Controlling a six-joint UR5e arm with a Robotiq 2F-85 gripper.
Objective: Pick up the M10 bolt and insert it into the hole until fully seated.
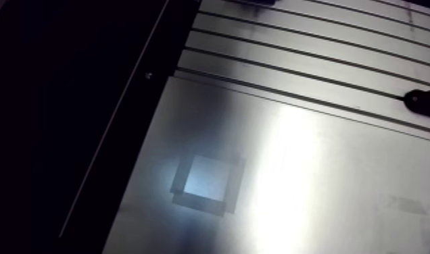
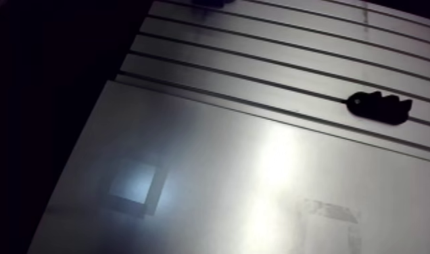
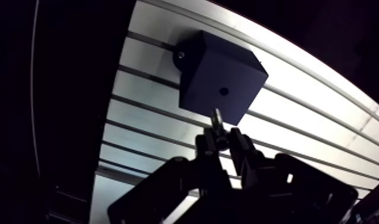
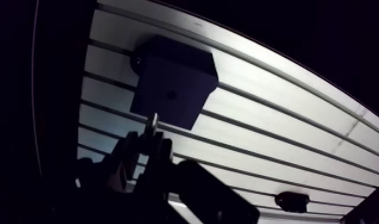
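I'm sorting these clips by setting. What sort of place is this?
Probably a lab or workshop bench for robot assembly trials. It has a slotted aluminium table, with a black block bearing a hole standing on it. A gripper holds a bolt close to the block.

Black claw [image 3: 223, 138], matte and blocky, two short angular fingers [image 3: 244, 156], faint edge highlights
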